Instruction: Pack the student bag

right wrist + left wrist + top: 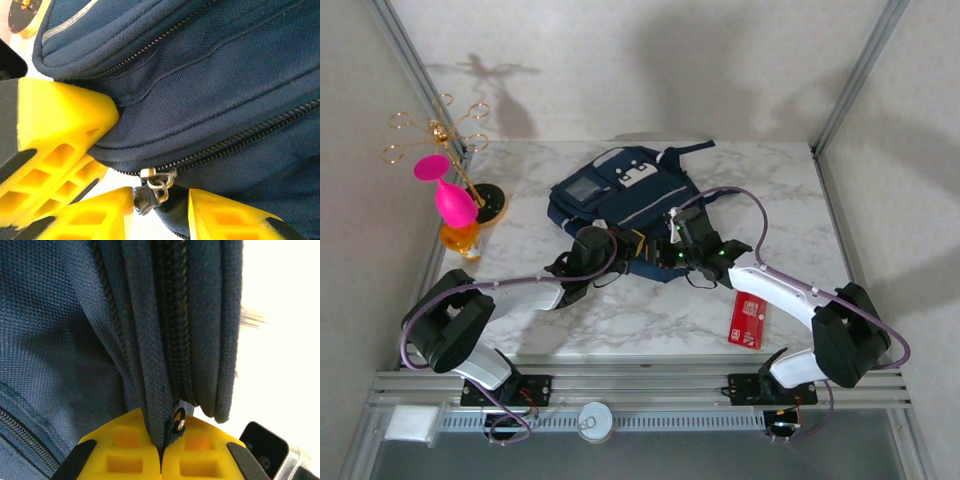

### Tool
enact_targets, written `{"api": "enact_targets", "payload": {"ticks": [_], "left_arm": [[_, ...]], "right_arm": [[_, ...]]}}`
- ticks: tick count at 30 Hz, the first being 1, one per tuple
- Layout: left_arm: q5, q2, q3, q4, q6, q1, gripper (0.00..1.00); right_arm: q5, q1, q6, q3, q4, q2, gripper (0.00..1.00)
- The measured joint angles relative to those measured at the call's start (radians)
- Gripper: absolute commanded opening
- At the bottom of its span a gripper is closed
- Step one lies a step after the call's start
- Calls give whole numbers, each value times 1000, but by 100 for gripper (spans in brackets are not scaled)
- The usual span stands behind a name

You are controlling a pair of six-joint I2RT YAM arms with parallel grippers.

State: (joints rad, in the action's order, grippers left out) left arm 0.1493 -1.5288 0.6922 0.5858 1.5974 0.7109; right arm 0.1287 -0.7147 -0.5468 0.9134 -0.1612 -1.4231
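The student bag, navy blue with a light stripe, lies flat at the middle back of the table. My left gripper is at its near edge. In the left wrist view the yellow fingers are shut on a fold of the bag's fabric beside a small metal ring. My right gripper is at the same edge, just to the right. Its jaws stand open around the dark zipper pull, which touches the left finger. The left gripper's fingers press the bag nearby.
A red card lies on the marble table near the right arm. At the back left, a gold wire stand and a pink vase-like item sit above an orange object. Frame posts border both sides.
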Motion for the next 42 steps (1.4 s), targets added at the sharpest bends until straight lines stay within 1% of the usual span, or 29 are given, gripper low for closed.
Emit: {"api": "enact_targets", "payload": {"ticks": [2, 7, 14, 18, 25, 28, 30, 34, 35, 42], "left_arm": [[0, -4, 1, 0, 0, 0, 0], [0, -8, 4, 0, 0, 0, 0], [-3, -8, 6, 1, 0, 0, 0], [-5, -8, 8, -14, -23, 0, 0], [-3, 14, 17, -69, -76, -13, 0], [-2, 18, 17, -71, -83, -15, 0], [-2, 18, 17, -74, -84, -15, 0], [0, 18, 17, -82, -87, -17, 0], [1, 18, 17, -84, -87, -17, 0], [5, 19, 17, -90, -87, -18, 0]], "right_arm": [[7, 0, 1, 1, 14, -13, 36], [10, 2, 1, 10, 23, -35, 25], [-5, 2, 5, 38, -7, -42, 19], [-26, 1, 9, 50, -44, -41, 18], [-98, -3, 11, 68, -135, -11, 20], [-97, 1, 28, 68, -142, 6, 20], [-81, 4, 40, 68, -142, 8, 24], [-40, 9, 61, 66, -133, 12, 26], [-31, 10, 62, 66, -130, 14, 29], [-53, 10, 108, 57, -119, 23, 37]]}}
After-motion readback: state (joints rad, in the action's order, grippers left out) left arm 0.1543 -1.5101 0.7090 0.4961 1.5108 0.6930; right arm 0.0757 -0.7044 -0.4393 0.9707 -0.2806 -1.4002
